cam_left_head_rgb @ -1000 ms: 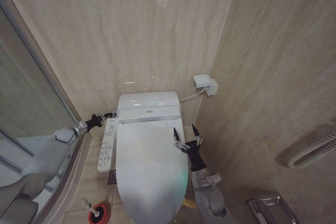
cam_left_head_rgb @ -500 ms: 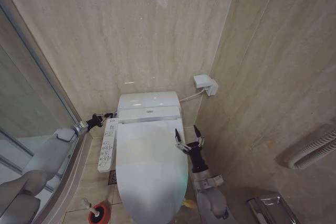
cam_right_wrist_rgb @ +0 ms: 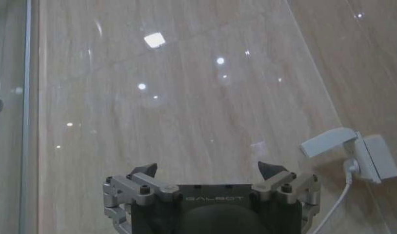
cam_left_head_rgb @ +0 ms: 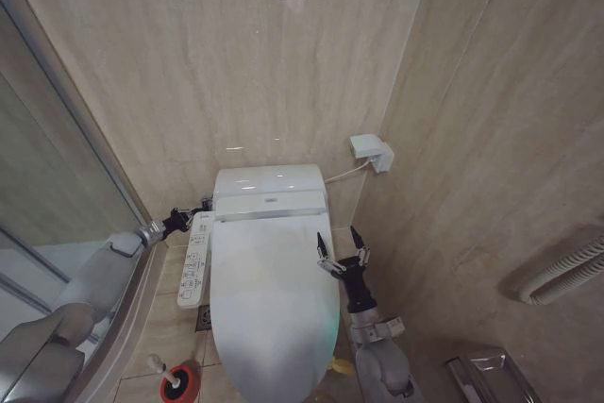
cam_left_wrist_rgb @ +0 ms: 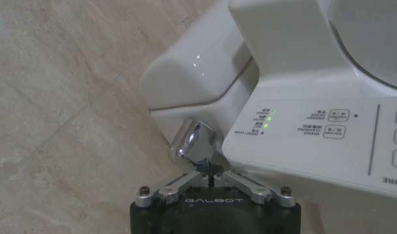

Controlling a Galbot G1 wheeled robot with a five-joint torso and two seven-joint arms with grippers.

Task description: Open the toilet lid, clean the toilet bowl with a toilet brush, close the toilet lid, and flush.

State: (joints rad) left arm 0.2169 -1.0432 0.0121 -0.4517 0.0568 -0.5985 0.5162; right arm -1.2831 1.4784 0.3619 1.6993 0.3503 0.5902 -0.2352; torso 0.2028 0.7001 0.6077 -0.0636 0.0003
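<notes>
Lid down, left gripper on the flush lever, right arm waiting.

At nine o'clock from the toilet lid I have the left gripper at the rear corner, its jaws drawn together right at the chrome flush lever beside the button panel. The risk I see is the tips sliding off that slick, rounded lever, or straying onto a panel button, since the two sit touching. The lid lies shut over the toilet bowl, glossy white and unmarked. At about seven o'clock the toilet brush stands in its red holder on the floor. At three o'clock the right gripper points up, jaws spread and empty, close enough to clip the lid's edge.
</notes>
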